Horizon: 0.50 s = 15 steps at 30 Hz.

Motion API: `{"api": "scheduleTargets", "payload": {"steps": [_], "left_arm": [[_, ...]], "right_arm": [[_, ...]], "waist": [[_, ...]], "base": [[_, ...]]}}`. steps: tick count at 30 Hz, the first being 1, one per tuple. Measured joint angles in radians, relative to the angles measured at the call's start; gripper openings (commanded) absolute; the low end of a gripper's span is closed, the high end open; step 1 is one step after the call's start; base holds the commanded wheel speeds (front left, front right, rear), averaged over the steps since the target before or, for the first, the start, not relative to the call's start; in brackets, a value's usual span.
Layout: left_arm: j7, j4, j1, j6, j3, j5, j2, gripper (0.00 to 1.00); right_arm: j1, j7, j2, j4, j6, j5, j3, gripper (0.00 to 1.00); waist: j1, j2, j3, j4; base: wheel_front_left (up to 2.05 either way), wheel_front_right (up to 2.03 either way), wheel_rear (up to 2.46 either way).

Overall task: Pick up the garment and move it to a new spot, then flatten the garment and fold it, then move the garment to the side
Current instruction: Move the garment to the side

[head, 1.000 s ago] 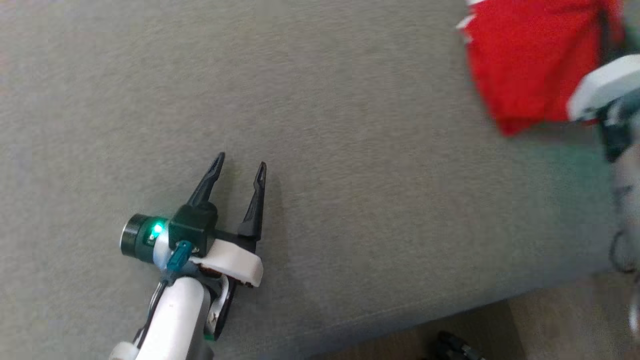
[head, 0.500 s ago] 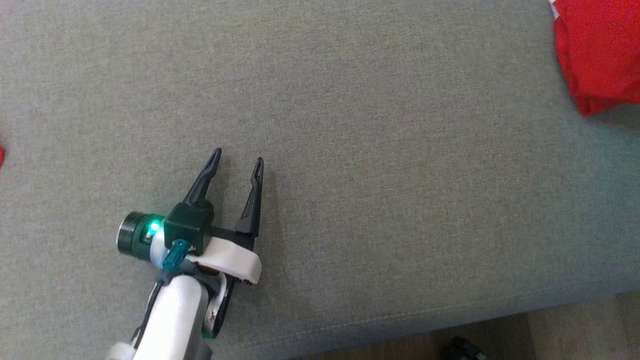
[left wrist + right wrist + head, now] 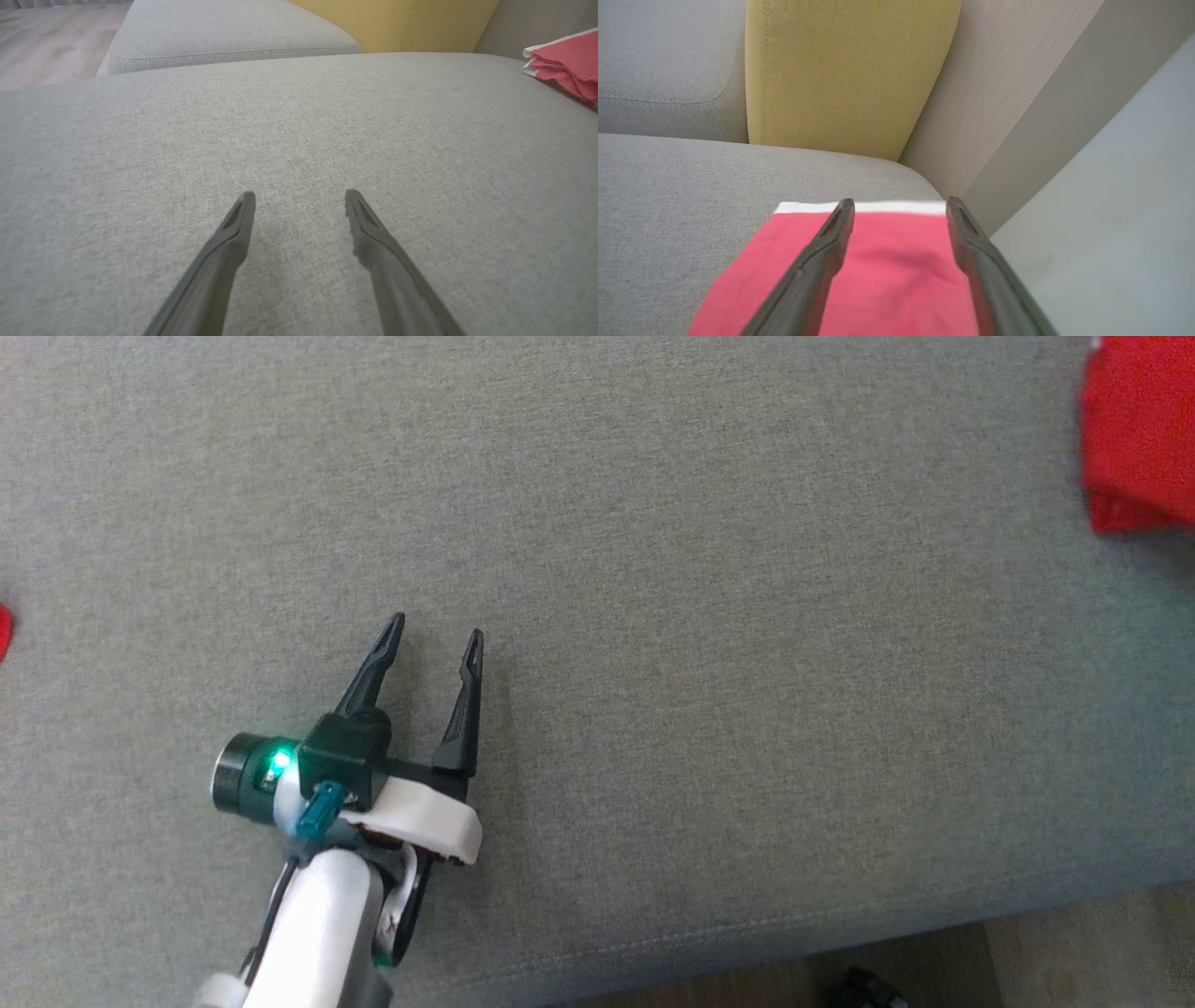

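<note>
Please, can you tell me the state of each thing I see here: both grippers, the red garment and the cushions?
left gripper: open, empty, above bare fabric.
right gripper: open, fingers apart over the garment, holding nothing.
garment: folded, lying on the seat near its right end, white trim showing.
grey seat cushion: smooth, carrying the garment.
yellow cushion: upright behind the seat.

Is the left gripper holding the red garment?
No, the left gripper stands open over bare grey cushion; the garment lies apart at the right.
</note>
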State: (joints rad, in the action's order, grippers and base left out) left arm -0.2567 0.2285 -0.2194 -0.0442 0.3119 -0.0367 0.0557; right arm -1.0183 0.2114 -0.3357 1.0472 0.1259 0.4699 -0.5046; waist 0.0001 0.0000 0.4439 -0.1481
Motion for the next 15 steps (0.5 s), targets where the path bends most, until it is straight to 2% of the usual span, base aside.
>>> {"api": "scheduleTargets", "payload": {"steps": [5, 8, 12, 15], "left_arm": [[0.000, 0.003, 0.001, -0.001, -0.006, 0.000, -0.001, 1.00], [0.000, 0.002, 0.006, -0.012, -0.013, 0.000, -0.002, 1.00], [0.000, 0.002, 0.016, -0.036, -0.041, -0.010, -0.003, 1.00], [0.000, 0.003, 0.016, -0.051, -0.062, -0.011, -0.007, 1.00]], "right_arm": [[0.000, 0.020, 0.031, -0.051, 0.000, 0.033, -0.033, 1.00], [0.000, 0.036, 0.082, -0.082, 0.000, 0.023, -0.019, 1.00], [0.011, 0.040, 0.169, -0.161, 0.000, -0.051, 0.100, 1.00], [0.053, 0.040, 0.209, -0.236, 0.000, -0.142, 0.206, 1.00]], "waist": [[0.0000, 0.0000, -0.008, 0.004], [0.0000, 0.0000, -0.023, 0.006], [0.0000, 0.0000, -0.050, 0.009], [0.0000, 0.0000, -0.075, 0.017]], "base": [[0.00, 0.00, 0.00], [0.00, 0.00, 0.00], [0.00, 0.00, 0.00], [0.00, 0.00, 0.00]]}}
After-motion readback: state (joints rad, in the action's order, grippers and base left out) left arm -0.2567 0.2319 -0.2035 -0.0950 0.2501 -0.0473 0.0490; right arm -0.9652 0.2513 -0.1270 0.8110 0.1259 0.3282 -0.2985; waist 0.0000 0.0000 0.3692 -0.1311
